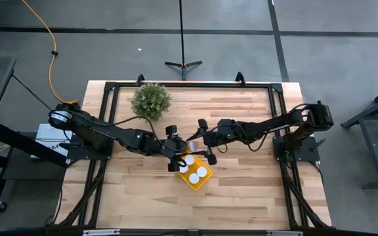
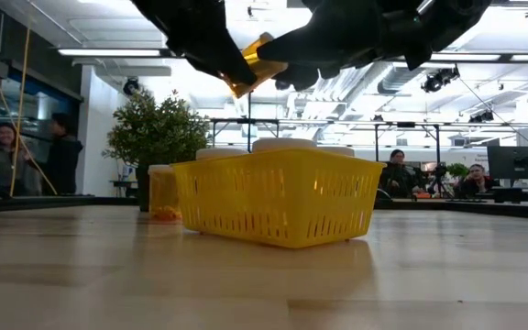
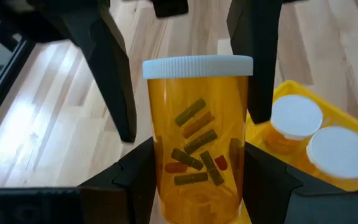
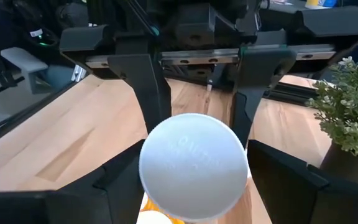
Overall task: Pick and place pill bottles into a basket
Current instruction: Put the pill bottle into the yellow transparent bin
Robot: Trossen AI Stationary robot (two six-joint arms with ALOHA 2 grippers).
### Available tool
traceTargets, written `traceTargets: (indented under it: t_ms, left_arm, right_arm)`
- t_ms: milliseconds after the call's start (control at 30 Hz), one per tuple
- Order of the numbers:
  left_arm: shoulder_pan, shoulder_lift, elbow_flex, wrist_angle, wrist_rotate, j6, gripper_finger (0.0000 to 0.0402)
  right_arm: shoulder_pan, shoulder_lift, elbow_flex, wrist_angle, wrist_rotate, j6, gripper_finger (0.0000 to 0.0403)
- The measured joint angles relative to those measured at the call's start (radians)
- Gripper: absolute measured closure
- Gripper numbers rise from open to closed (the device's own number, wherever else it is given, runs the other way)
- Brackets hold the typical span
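My left gripper (image 1: 176,152) is shut on an orange pill bottle (image 3: 197,143) with a white cap, held in the air over the yellow basket (image 2: 273,197). The bottle's cap (image 4: 194,165) faces my right gripper (image 1: 204,145), which is open. Its fingers (image 3: 107,74) stand on either side of the cap end, and I cannot tell whether they touch it. Several white-capped bottles (image 3: 296,115) stand in the basket (image 1: 197,173). Another bottle (image 2: 163,192) stands on the table by the basket's left side. My left gripper pinches the bottle's orange body (image 3: 166,180) between its two fingers, at the end away from the cap. The fingers come slanting down from the table's left and lie along the bottle. The bottle is lifted clear above the basket, its cap toward my right gripper.
A round green potted plant (image 1: 151,100) stands at the table's far left, behind the basket in the low view (image 2: 154,133). A black frame (image 1: 189,85) runs round the table's edges. People stand and sit in the room beyond the table.
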Motion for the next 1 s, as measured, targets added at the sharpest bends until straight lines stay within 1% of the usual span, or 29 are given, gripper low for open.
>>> traceTargets:
  t_ms: [433,533,767,867,1000]
  left_arm:
    - [0.001,0.0,0.0,0.018,0.016,0.007,0.0174]
    - [0.001,0.0,0.0,0.018,0.015,0.006,0.0174]
    - [0.001,0.0,0.0,0.018,0.014,0.003,0.0174]
    - [0.002,0.0,0.0,0.018,0.014,0.0,0.0174]
    - [0.002,0.0,0.0,0.019,0.014,0.012,0.0171]
  right_arm:
    - [0.0,0.0,0.0,0.001,0.006,0.001,0.0146]
    - [0.0,0.0,0.0,-0.001,0.007,0.005,0.0159]
    - [0.0,0.0,0.0,-0.002,0.007,0.003,0.0205]
    - [0.0,0.0,0.0,-0.002,0.008,0.0,0.021]
    - [0.0,0.0,0.0,-0.002,0.008,0.0,0.0202]
